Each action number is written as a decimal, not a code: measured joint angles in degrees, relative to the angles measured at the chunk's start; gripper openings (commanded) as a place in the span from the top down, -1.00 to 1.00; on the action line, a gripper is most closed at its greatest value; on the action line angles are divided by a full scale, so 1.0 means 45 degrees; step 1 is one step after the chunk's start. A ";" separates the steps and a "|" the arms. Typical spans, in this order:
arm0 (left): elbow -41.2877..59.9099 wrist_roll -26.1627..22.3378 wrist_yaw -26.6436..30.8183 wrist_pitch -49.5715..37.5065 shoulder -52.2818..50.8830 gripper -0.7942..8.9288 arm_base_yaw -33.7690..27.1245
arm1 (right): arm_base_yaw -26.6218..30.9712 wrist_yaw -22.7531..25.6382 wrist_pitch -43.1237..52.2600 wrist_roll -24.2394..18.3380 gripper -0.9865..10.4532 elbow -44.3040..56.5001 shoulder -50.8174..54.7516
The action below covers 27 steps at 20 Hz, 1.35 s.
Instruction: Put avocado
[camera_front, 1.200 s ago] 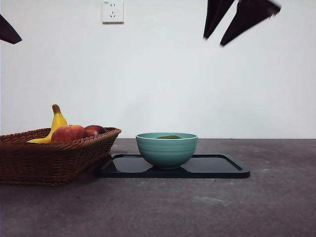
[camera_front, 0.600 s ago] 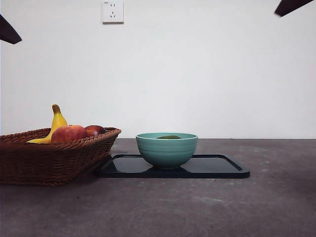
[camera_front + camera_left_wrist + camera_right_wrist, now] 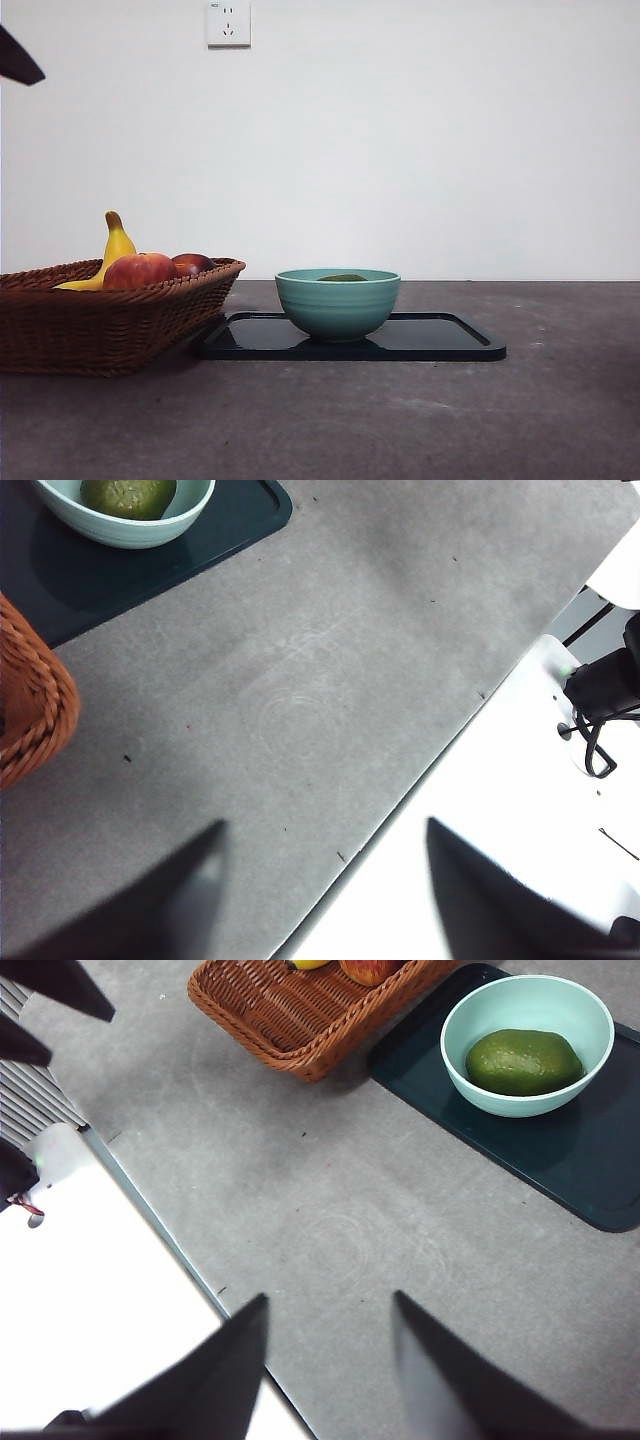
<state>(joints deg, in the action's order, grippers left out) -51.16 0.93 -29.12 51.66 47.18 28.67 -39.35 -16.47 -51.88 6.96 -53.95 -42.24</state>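
Note:
The dark green avocado point(image 3: 523, 1061) lies inside the teal bowl point(image 3: 528, 1044), which stands on the dark tray point(image 3: 600, 1150). In the front view only its top point(image 3: 343, 277) shows above the bowl's rim point(image 3: 337, 303). It also shows in the left wrist view point(image 3: 128, 495). My right gripper point(image 3: 330, 1345) is open and empty, high above the table, well away from the bowl. My left gripper point(image 3: 325, 875) is open and empty, over the table's edge. A black tip point(image 3: 17, 62) shows at the front view's top left.
A wicker basket point(image 3: 110, 315) stands left of the tray point(image 3: 440, 340) and holds a yellow banana point(image 3: 112, 250), a red apple point(image 3: 140, 270) and another dark red fruit point(image 3: 193, 264). The table's edge and white floor show in both wrist views.
The dark gripper at the front view's top right has moved out of that view. The bowl, avocado and basket have not moved.

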 measured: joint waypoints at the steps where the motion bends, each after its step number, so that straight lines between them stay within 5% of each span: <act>1: 0.0000 0.0000 0.0000 0.0000 0.0000 0.80 0.0000 | 0.0000 0.0000 0.0000 0.0000 0.81 0.0000 0.0000; 22: 0.0005 -0.0170 0.0092 -0.0083 -0.0087 0.82 -0.0049 | 0.0000 0.0000 0.0058 0.0000 0.81 0.0000 0.0000; 27: 0.0510 -0.2293 0.0865 -0.4265 -0.1889 0.82 -0.2419 | 0.0000 0.0000 0.0058 0.0000 0.81 0.0000 0.0000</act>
<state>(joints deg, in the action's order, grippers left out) -48.86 -9.39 -25.23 32.47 38.68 17.78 -39.35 -16.47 -51.62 6.96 -53.95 -42.24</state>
